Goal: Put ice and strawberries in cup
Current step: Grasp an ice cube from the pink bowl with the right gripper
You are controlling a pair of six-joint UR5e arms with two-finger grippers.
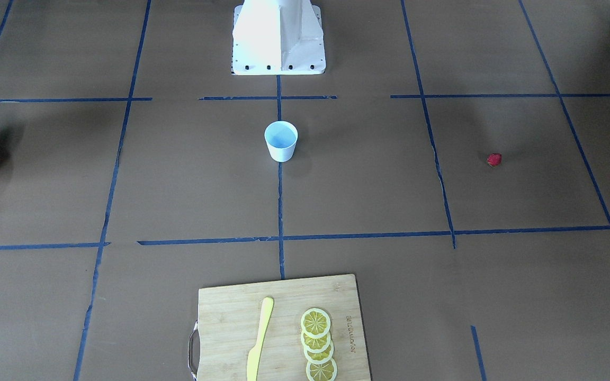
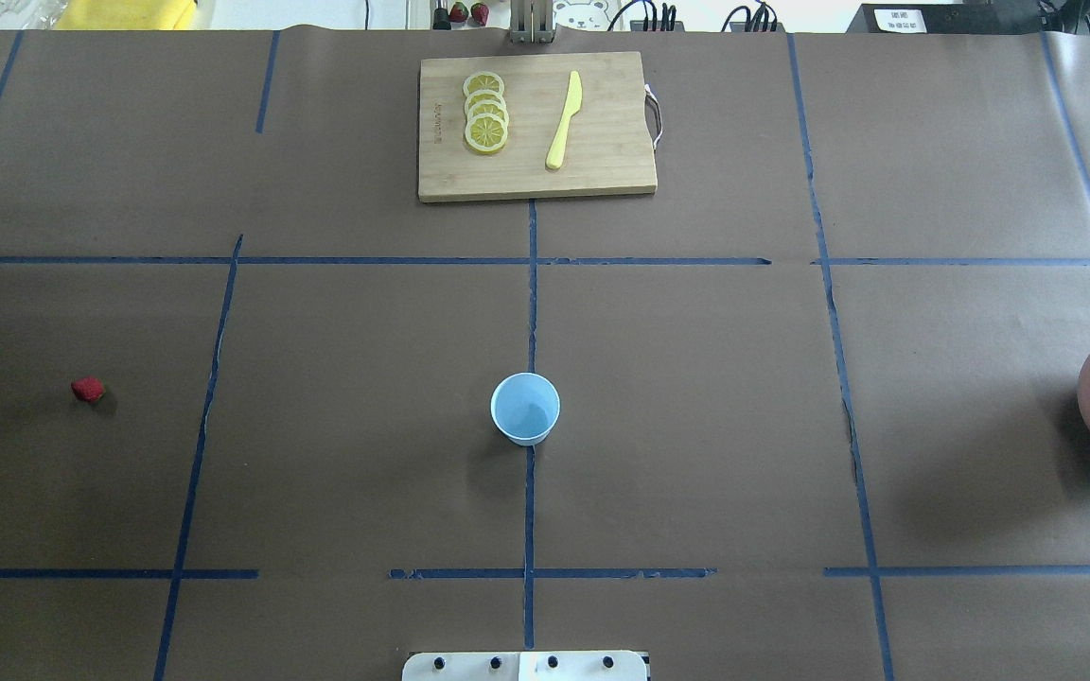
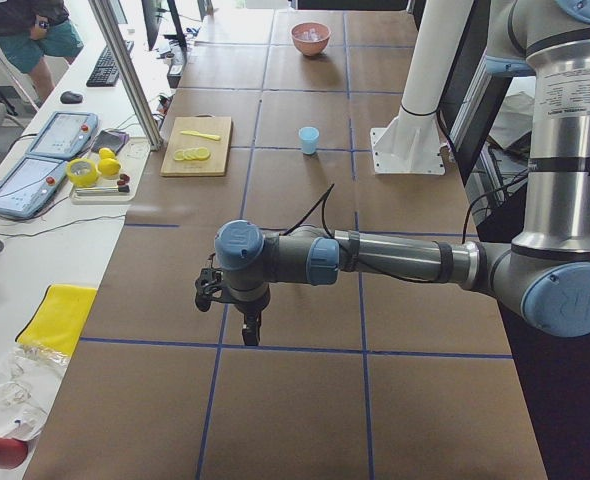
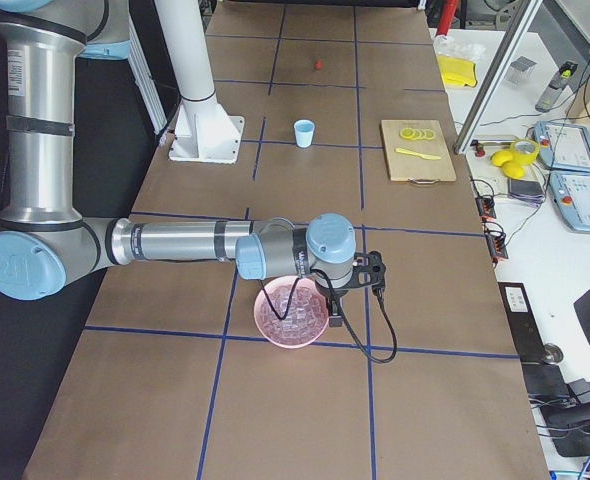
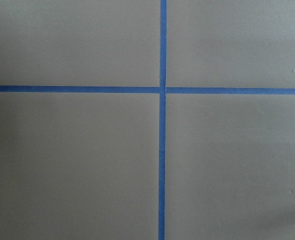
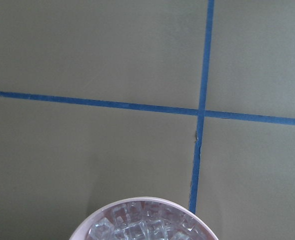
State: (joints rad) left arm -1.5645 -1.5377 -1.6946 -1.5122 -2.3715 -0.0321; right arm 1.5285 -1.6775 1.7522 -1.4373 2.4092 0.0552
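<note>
The white cup [image 2: 525, 409] with a pale blue inside stands upright at the table's middle and looks empty; it also shows in the front view [image 1: 281, 141]. The red strawberry [image 2: 87, 389] lies alone on the table's left side. Ice cubes [image 6: 142, 225] fill the pinkish-brown bowl [image 4: 268, 327] at the right edge. My left gripper [image 3: 250, 328] hangs high over bare table, beyond the strawberry's end of the table. My right gripper [image 4: 332, 316] hangs at the bowl's rim. Both show only in side views, so I cannot tell whether they are open or shut.
A wooden cutting board [image 2: 602, 175] at the far middle carries several lemon slices [image 2: 485, 112] and a yellow knife [image 2: 565, 121]. The robot's white base [image 1: 278, 39] stands in front of the cup. Blue tape lines cross the brown table.
</note>
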